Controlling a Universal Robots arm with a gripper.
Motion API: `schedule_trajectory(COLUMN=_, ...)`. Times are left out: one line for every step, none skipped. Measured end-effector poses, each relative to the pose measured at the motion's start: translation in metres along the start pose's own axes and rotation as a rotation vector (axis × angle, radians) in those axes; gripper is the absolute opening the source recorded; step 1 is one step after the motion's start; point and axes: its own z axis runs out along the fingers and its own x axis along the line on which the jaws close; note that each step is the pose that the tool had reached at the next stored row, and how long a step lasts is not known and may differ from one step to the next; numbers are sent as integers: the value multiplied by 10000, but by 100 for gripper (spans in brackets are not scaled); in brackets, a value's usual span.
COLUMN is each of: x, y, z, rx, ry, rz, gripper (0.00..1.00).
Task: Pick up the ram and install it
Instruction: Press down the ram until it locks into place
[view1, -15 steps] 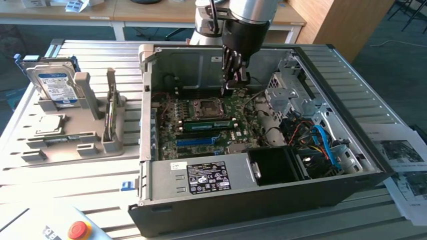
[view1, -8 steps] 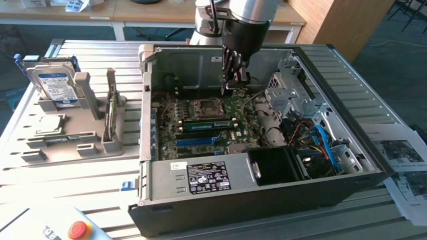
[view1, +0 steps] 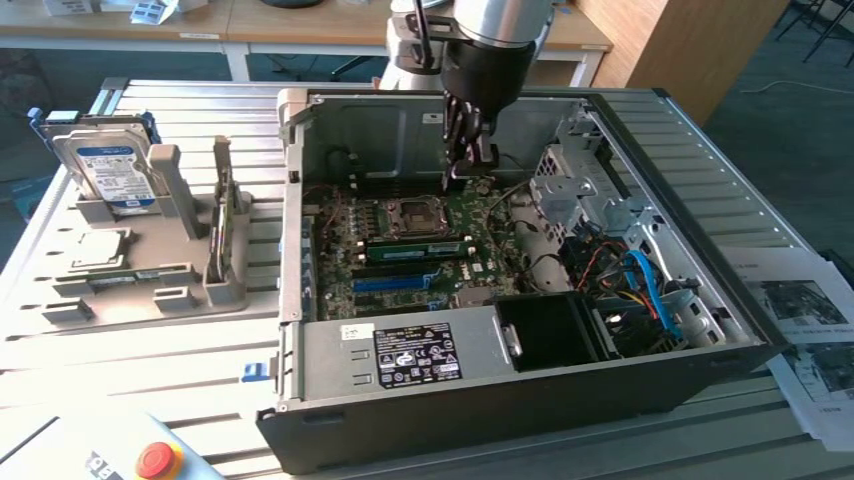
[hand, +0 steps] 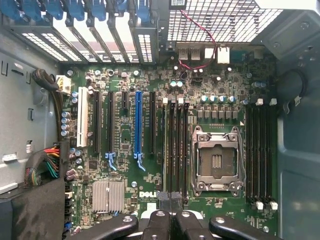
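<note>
Gripper (view1: 470, 170) in the exterior view hangs from the arm (view1: 487, 50) inside the open computer case (view1: 694, 370), its dark fingers pointing down over the motherboard (view1: 494, 260) near the case's far wall. They look pressed together with nothing between them, though dark tips against dark metal make the gap hard to read here. The ram (view1: 416, 250) stands on edge in a memory slot just beside the CPU socket (view1: 407, 215), on the side nearer the camera and apart from the gripper. The arm is cut off by the picture's upper edge, and the power supply (view1: 400, 355) hides the motherboard's near strip. On the exterior view's left a grey fixture (view1: 174, 290) holds a hard drive (view1: 114, 172) upright.

In the wrist view the gripper (hand: 170, 197) is closed: its fingertips meet and grip nothing, over the end of the slot bank. The ram (hand: 164, 145) shows edge-on as a thin pale line in the slot of that bank farthest from the CPU socket (hand: 216, 160). Its label and chips cannot be made out. The long blue slot (hand: 138, 125) lies near it. A black cover with coloured wires (hand: 35, 200) hides one corner of the board.
</note>
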Motion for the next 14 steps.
schedule_trajectory(x=0, y=0, z=0, rx=1, ry=-1, rz=-1, gripper=10)
schedule_trajectory(x=0, y=0, z=0, rx=1, ry=-1, rz=-1, gripper=10)
schedule_trajectory(x=0, y=0, z=0, rx=2, ry=-1, rz=-1, gripper=10)
schedule_trajectory(x=0, y=1, z=0, rx=2, ry=-1, rz=0, gripper=10)
schedule_trajectory(x=0, y=0, z=0, rx=2, ry=0, rz=1, gripper=10)
schedule_trajectory(x=0, y=-2, z=0, rx=2, ry=-1, rz=2, gripper=10)
schedule_trajectory(x=1, y=-6, z=0, rx=2, ry=-1, rz=0, gripper=10)
schedule_trajectory(x=1, y=-12, z=0, rx=2, ry=-1, rz=0, gripper=10)
schedule_trajectory(x=0, y=-19, z=-1, rx=2, ry=0, rz=0, gripper=10)
schedule_trajectory(x=0, y=-30, z=-2, rx=1, ry=0, rz=0, gripper=10)
schedule_trajectory(x=0, y=-38, z=-1, rx=2, ry=-1, rz=0, gripper=10)
schedule_trajectory(x=0, y=-48, z=-2, rx=1, ry=-1, rz=0, gripper=10)
schedule_trajectory(x=0, y=-58, z=-2, rx=2, ry=-1, rz=0, gripper=10)
schedule_trajectory(x=-1, y=-68, z=-3, rx=2, ry=0, rz=1, gripper=10)
